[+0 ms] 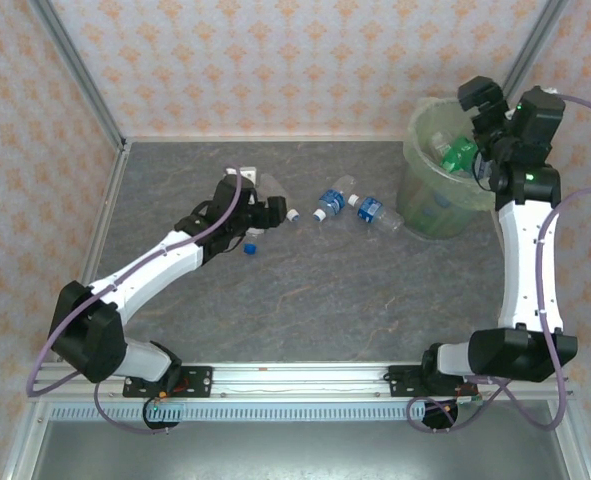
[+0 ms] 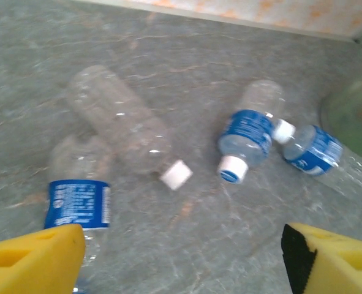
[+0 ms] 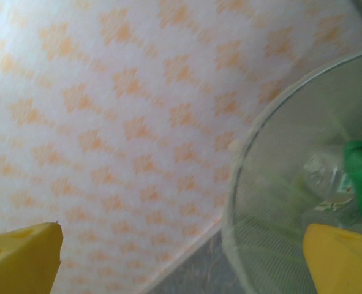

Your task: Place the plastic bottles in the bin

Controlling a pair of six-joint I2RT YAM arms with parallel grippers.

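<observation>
Several plastic bottles lie on the table. An unlabelled clear bottle (image 2: 120, 122) with a white cap (image 2: 176, 174) and a blue-labelled one (image 2: 78, 202) lie just ahead of my left gripper (image 2: 182, 245), which is open over bare table, its left finger beside the labelled bottle. Two more blue-labelled bottles (image 1: 330, 200) (image 1: 375, 212) lie between that gripper (image 1: 273, 213) and the bin (image 1: 440, 175). My right gripper (image 1: 483, 110) hangs open and holding nothing above the bin's rim (image 3: 242, 184). Inside the bin lie a green bottle (image 3: 361, 177) and a clear one (image 3: 321, 173).
The small blue cap (image 1: 251, 248) beside my left arm is on a labelled bottle. A white piece forms part of the left gripper. Patterned walls close the back and both sides of the grey table (image 1: 305, 300).
</observation>
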